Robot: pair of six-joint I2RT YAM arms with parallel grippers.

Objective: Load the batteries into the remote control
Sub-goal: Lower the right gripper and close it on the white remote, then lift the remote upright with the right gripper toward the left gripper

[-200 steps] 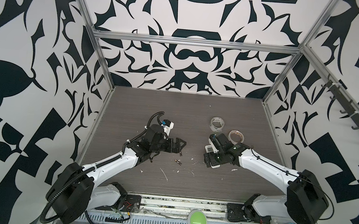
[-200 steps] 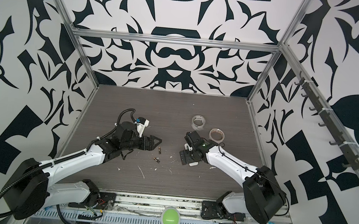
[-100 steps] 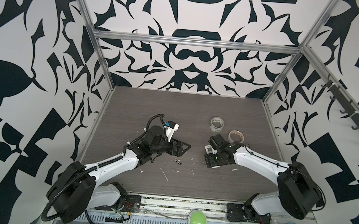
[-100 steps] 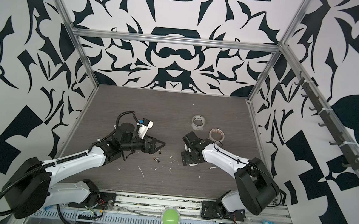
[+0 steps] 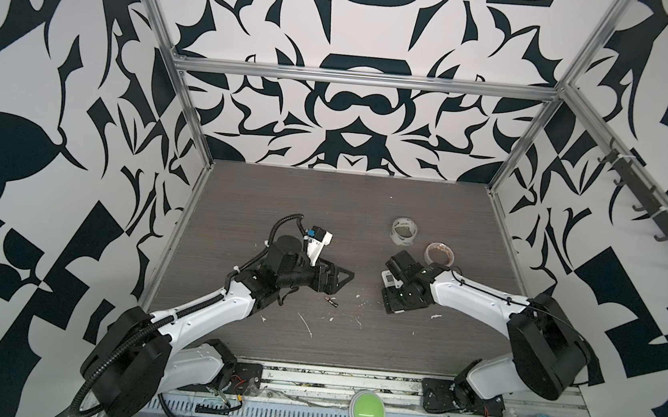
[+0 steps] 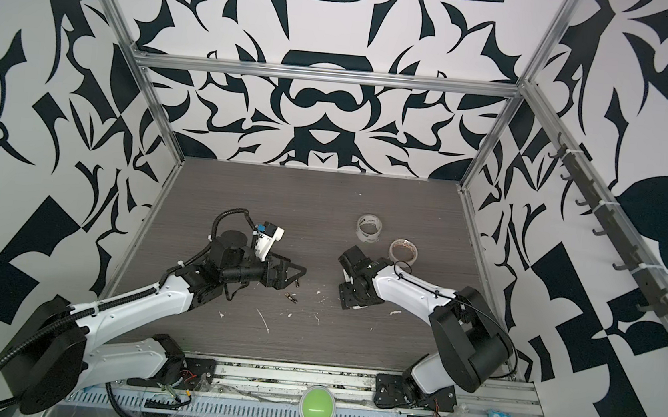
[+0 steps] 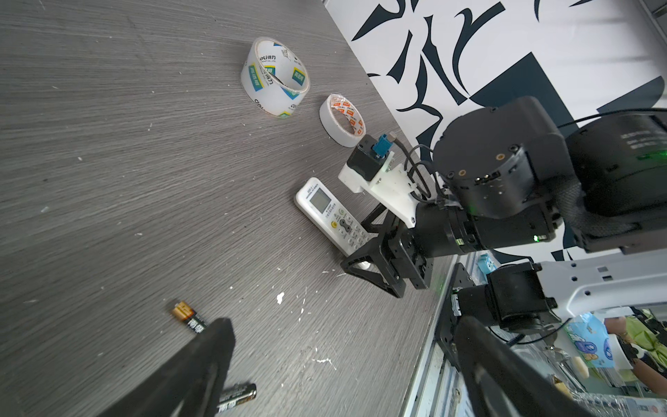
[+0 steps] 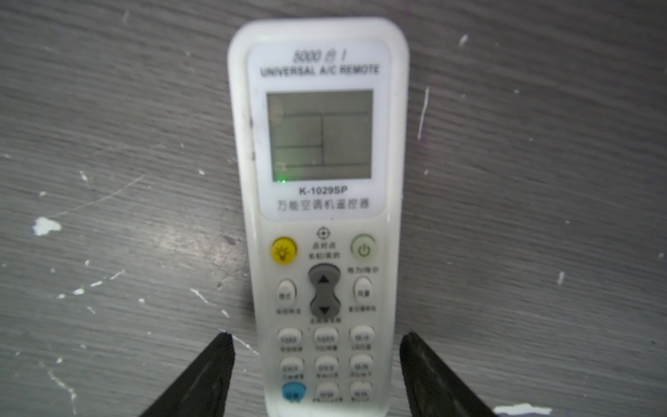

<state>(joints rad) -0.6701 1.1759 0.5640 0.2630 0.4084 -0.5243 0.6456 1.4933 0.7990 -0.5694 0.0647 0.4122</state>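
Low at centre in a top view, two batteries (image 6: 291, 296) lay on the table (image 6: 242, 192) beside the left gripper (image 6: 294, 276), spread wide, empty. Right of them, the right gripper (image 8: 317, 343) pretty loosely straddled the one remote control (image 8: 319, 216), not clamped. Farther up sat two tape rolls (image 6: 368, 228).

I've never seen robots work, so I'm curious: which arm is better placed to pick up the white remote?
Probably the right. The right tool, open, straddles the button end of the remote control. The left tool, also open, hangs near the batteries, away from it.
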